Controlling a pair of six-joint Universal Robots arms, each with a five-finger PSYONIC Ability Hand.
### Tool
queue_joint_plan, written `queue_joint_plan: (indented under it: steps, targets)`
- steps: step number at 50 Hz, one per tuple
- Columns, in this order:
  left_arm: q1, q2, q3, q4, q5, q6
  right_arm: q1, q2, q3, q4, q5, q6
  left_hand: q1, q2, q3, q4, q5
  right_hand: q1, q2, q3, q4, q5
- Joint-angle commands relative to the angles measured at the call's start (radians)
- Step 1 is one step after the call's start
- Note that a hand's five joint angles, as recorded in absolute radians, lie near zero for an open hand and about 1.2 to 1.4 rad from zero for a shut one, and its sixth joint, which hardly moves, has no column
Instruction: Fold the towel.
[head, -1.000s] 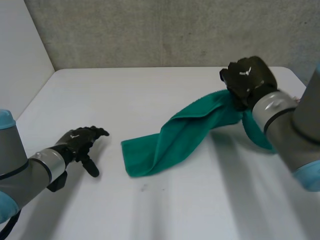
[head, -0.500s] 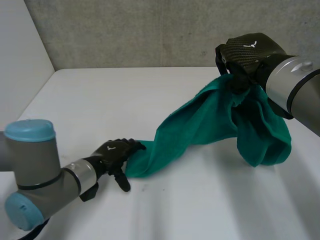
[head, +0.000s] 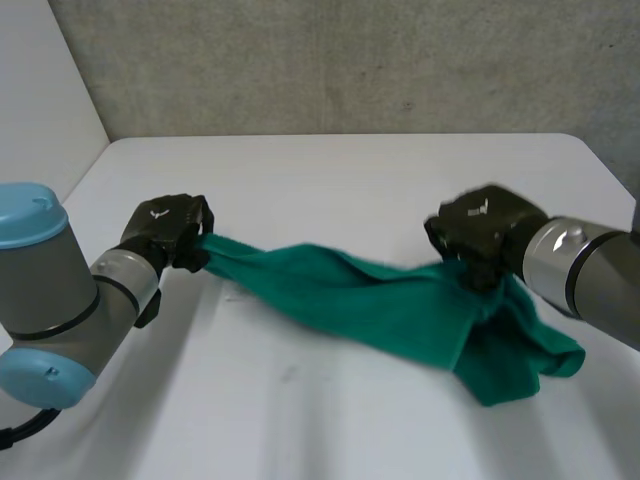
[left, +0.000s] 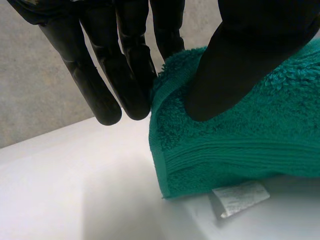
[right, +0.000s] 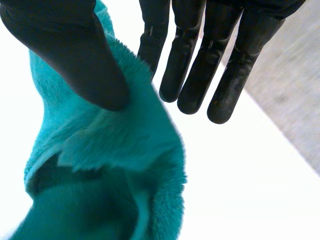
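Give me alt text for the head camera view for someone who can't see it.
A green towel stretches over the white table between two black robot hands: the left hand pinches one end, the right hand grips the other, bunched end.

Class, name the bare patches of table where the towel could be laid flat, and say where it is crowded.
Bare: the far table between the back wall and the towel, and the near strip before the robot. Crowded: the middle band, where the towel stretches from the left hand to the right hand.
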Motion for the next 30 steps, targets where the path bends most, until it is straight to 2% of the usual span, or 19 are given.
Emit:
queue_joint_plan:
  steps: [1, 6, 12, 15, 30]
  targets:
    - [-0.009, 0.003, -0.055, -0.005, 0.027, 0.017, -0.057, 0.078, 0.010, -0.041, -0.012, 0.128, 0.241, 0.205, 0.210, 0.206, 0.271, 0.106, -0.071, -0.083, -0.084, -0.075]
    - [-0.018, 0.005, -0.066, -0.005, 0.027, 0.015, -0.057, 0.076, 0.082, -0.131, -0.013, 0.234, 0.241, 0.205, 0.210, 0.206, 0.271, 0.030, -0.148, -0.160, -0.160, -0.152]
    - [-0.024, 0.005, -0.069, -0.006, 0.027, 0.015, -0.060, 0.078, 0.158, -0.186, -0.024, 0.239, 0.241, 0.205, 0.210, 0.206, 0.271, -0.260, -0.437, -0.450, -0.450, -0.442]
    - [-0.015, 0.005, -0.077, -0.006, 0.027, 0.015, -0.061, 0.078, 0.178, -0.199, -0.027, 0.239, 0.241, 0.205, 0.210, 0.206, 0.271, -0.328, -0.506, -0.518, -0.518, -0.510]
    - [-0.012, 0.005, -0.097, -0.005, 0.027, 0.017, -0.050, 0.139, 0.153, -0.233, -0.026, 0.400, 0.241, 0.205, 0.210, 0.206, 0.271, -0.317, -0.494, -0.506, -0.507, -0.498]
